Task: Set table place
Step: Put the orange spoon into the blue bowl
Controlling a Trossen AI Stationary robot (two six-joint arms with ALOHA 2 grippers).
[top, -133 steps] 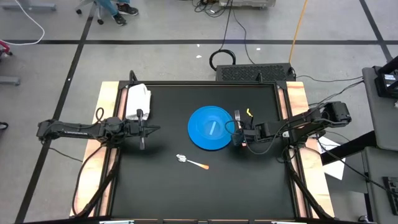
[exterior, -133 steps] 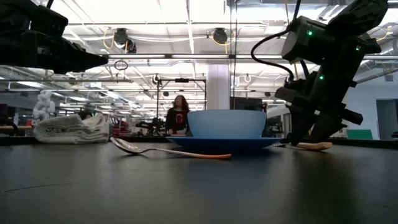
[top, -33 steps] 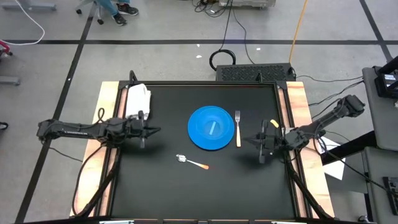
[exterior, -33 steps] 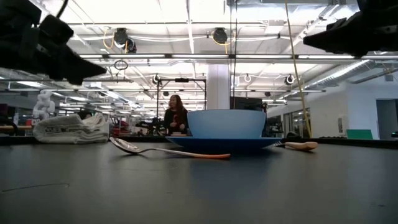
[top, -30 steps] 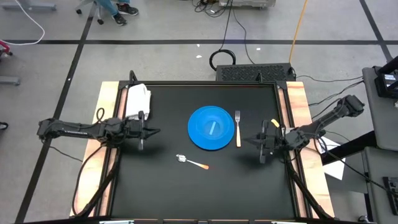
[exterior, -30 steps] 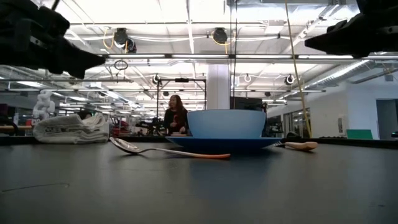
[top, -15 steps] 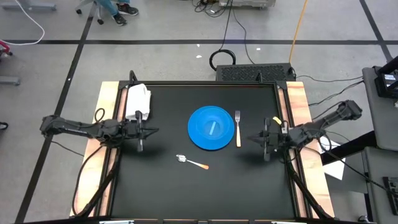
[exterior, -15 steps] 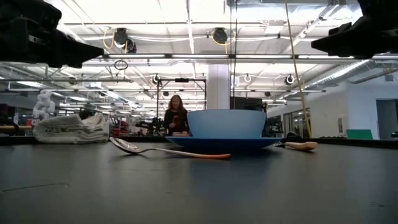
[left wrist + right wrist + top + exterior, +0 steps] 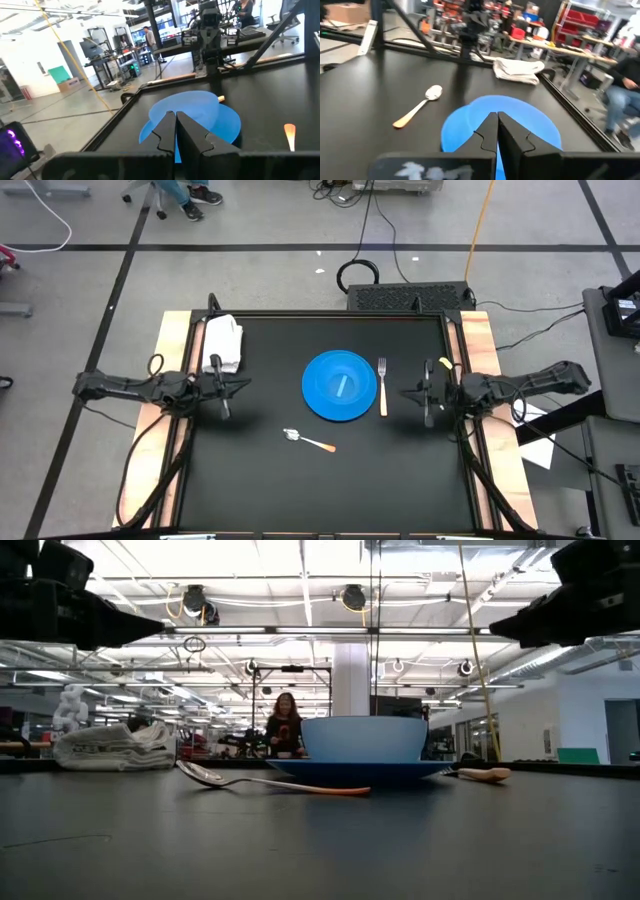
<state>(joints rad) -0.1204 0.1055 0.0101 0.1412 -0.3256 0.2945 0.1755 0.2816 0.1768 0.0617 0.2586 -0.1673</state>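
Matte black square counter (image 9: 260, 490) carries a round blue plate (image 9: 339, 385). Left gripper (image 9: 225, 388) and right gripper (image 9: 428, 396) hover empty, fingers pressed together.

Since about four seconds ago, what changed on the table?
The right gripper let go of the orange-handled metal fork, left it lying just right of the round blue plate, and pulled back to the table's right edge, shut. The left gripper drifted slightly toward the left edge. Plate, orange-handled spoon and folded white cloth stayed put.
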